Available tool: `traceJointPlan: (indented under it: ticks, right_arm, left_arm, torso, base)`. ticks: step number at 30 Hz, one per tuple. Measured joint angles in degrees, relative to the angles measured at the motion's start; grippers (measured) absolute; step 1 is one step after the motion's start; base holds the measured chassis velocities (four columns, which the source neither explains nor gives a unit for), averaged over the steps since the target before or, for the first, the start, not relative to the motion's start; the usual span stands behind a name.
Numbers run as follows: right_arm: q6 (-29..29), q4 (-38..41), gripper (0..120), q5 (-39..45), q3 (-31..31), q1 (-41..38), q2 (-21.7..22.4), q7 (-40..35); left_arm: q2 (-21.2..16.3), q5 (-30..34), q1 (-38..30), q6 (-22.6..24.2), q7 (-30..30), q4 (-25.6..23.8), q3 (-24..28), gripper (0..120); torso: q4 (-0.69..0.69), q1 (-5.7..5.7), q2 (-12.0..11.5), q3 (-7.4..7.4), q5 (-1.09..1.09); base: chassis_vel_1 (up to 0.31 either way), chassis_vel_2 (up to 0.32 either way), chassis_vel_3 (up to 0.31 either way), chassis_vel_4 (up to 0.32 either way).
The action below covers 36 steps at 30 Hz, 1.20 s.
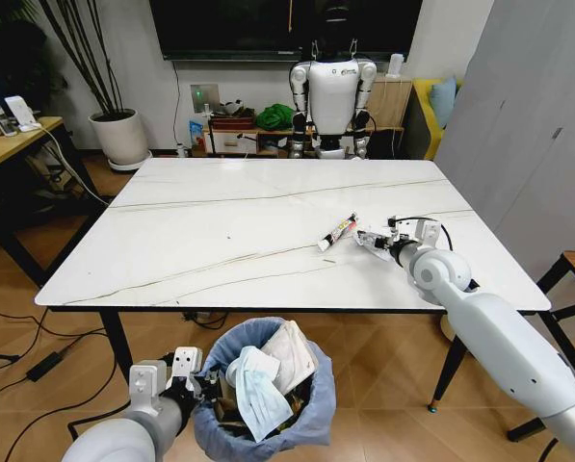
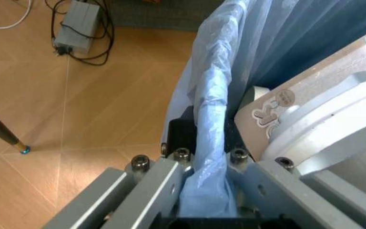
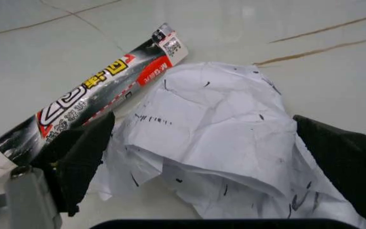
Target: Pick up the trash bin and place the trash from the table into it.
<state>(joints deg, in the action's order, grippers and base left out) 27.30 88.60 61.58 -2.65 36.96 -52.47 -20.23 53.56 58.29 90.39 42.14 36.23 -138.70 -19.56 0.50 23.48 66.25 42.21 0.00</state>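
The trash bin [image 1: 311, 414], lined with a crinkly blue-grey bag and stuffed with a mask, papers and tissue, hangs below the table's near edge. My left gripper [image 1: 198, 383] is shut on its rim [image 2: 209, 143], the bag pinched between the fingers. On the white marble table [image 1: 220, 221] a black-and-silver tube [image 1: 336, 232] lies next to crumpled paper [image 1: 372, 241]. My right gripper [image 1: 376, 240] is down at that paper, open. In the right wrist view both black fingers [image 3: 81, 157] straddle the crumpled paper [image 3: 215, 129], with the tube [image 3: 94, 105] just beside it.
A white humanoid robot [image 1: 330, 91] stands behind the table by a low shelf. A potted plant [image 1: 120, 135] and a wooden desk [image 1: 8, 135] are at the far left. A stool [image 1: 571, 279] stands at the right. A power brick and cables [image 2: 78, 26] lie on the floor.
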Motion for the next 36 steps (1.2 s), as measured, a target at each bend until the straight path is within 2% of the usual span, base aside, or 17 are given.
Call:
traceJointPlan:
  ticks: [3,7,8,12,13,17,18,22,23,25,27,28,34,36]
  right_arm:
    - [-0.13,-0.19,94,-0.17,0.28,0.03,0.00,0.16]
    - [-0.69,-0.63,75,-0.64,0.95,-0.12,-0.09,0.11]
    - [-0.69,-0.63,75,-0.64,0.95,-0.12,-0.09,0.11]
    - [-1.06,-0.83,56,-0.94,1.10,-0.08,0.02,0.03]
    - [-1.06,-0.83,56,-0.94,1.10,-0.08,0.02,0.03]
    - [-1.59,-0.70,39,-1.72,1.13,0.30,0.07,-0.18]
    - [-1.59,-0.70,39,-1.72,1.13,0.30,0.07,-0.18]
    - [-1.92,-0.21,21,-1.95,1.17,0.43,0.00,-0.38]
    - [-1.92,-0.21,21,-1.95,1.17,0.43,0.00,-0.38]
    - [-2.45,0.05,11,-2.00,1.21,0.48,-0.20,-0.73]
    - [-2.67,0.27,7,-2.07,1.18,0.56,-0.25,-0.84]
    - [-2.89,1.01,1,-2.09,0.79,0.84,-0.26,-0.99]
    - [-3.11,7.32,0,-0.99,-3.11,3.76,0.39,-1.13]
    - [-3.29,12.93,0,0.47,-5.44,6.66,1.05,-1.17]
  left_arm:
    - [-0.03,0.02,-0.08,0.00,-0.04,0.00,-0.23,0]
    - [-0.01,0.10,-0.20,0.00,-0.06,0.00,-0.54,0]
    - [-0.01,0.10,-0.20,0.00,-0.06,0.00,-0.54,0]
    - [0.12,0.10,-0.08,0.00,-0.06,-0.04,-0.60,0]
    - [0.12,0.10,-0.08,0.00,-0.06,-0.04,-0.60,0]
    - [0.13,0.08,-0.12,0.00,-0.07,-0.15,-0.59,0]
    - [0.13,0.08,-0.12,0.00,-0.07,-0.15,-0.59,0]
    - [0.08,0.07,-0.10,0.00,-0.07,-0.28,-0.63,0]
    - [0.08,0.07,-0.10,0.00,-0.07,-0.28,-0.63,0]
    - [0.09,0.07,-0.06,0.00,-0.07,-0.46,-0.64,0]
    - [0.11,0.07,-0.06,0.00,-0.07,-0.50,-0.64,0]
    - [0.11,0.07,-0.07,0.00,-0.07,-0.53,-0.64,0]
    - [0.11,0.13,-0.27,0.00,-0.05,-0.61,-0.64,0]
    - [0.14,0.15,-0.40,0.00,0.04,-0.60,-0.64,0]
  torso:
    - [0.00,0.00,0.00,0.00,0.00]
    - [-0.01,0.00,0.00,0.00,0.00]
    - [-0.01,0.00,0.00,0.00,0.00]
    - [-0.01,0.00,0.00,0.00,-0.01]
    - [-0.01,0.00,0.00,0.00,-0.01]
    - [0.00,0.00,0.00,0.00,0.00]
    - [0.00,0.00,0.00,0.00,0.00]
    - [-0.01,0.00,0.00,0.00,-0.01]
    - [-0.01,0.00,0.00,0.00,-0.01]
    - [-0.01,0.00,0.00,0.00,0.00]
    - [-0.01,0.00,0.00,0.00,0.00]
    - [-0.01,0.00,0.00,0.00,0.00]
    - [-0.02,0.00,0.00,0.00,0.00]
    - [0.01,0.00,0.00,-0.01,-0.02]
  base:
    - [0.000,0.000,0.000,0.000]
    - [0.000,0.000,0.000,0.000]
    - [0.000,0.000,0.000,0.000]
    - [0.000,0.000,0.000,0.000]
    - [0.000,0.000,0.000,0.000]
    - [0.000,0.000,0.000,0.000]
    - [0.000,0.000,0.000,0.000]
    - [0.000,0.000,0.000,0.000]
    - [0.000,0.000,0.000,0.000]
    - [0.000,0.000,0.000,0.000]
    - [0.000,0.000,0.000,0.000]
    - [0.000,0.000,0.000,0.000]
    - [0.000,0.000,0.000,0.000]
    - [0.000,0.000,0.000,0.000]
